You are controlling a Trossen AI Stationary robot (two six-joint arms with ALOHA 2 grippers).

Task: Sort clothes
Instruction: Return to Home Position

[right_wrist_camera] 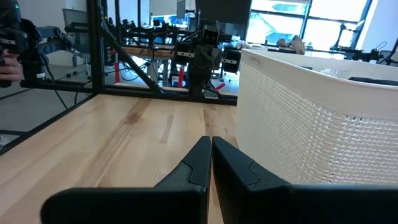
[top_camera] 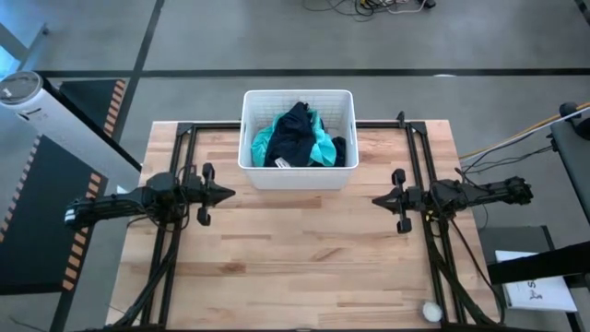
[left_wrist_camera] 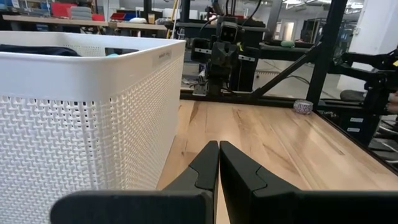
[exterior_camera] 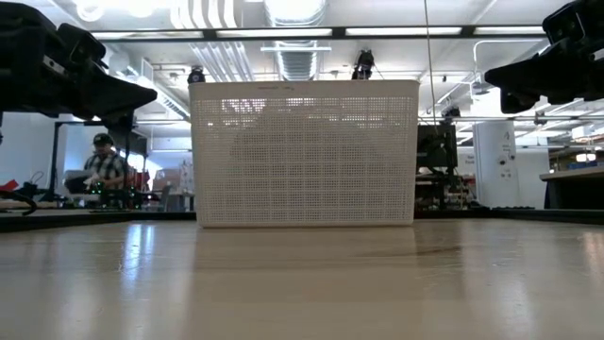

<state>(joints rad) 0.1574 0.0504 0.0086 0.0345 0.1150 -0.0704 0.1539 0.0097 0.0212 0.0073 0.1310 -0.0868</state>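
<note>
A white perforated plastic basket stands at the far middle of the pale wooden worktop. All the clothes in view lie inside it, heaped together. A dark navy garment sits on top of the heap, with a teal garment showing beneath it on both sides. Another dark piece lies against the basket's right wall; what kind of garment it is cannot be told.

The left end effector hovers over the worktop just in front of the basket's left corner and points toward the middle. In the left wrist view its two dark fingers are pressed together with nothing between them, and the basket's wall is close beside them.

The right end effector hovers across from it, just in front of the basket's right corner, pointing back at the left one. Its fingers are likewise pressed together and carry nothing. The two tips are well apart, with bare wood between them.

From table height the basket fills the middle, and both arms hang above the wood without touching it. A small pale round object rests near the worktop's front right corner.
</note>
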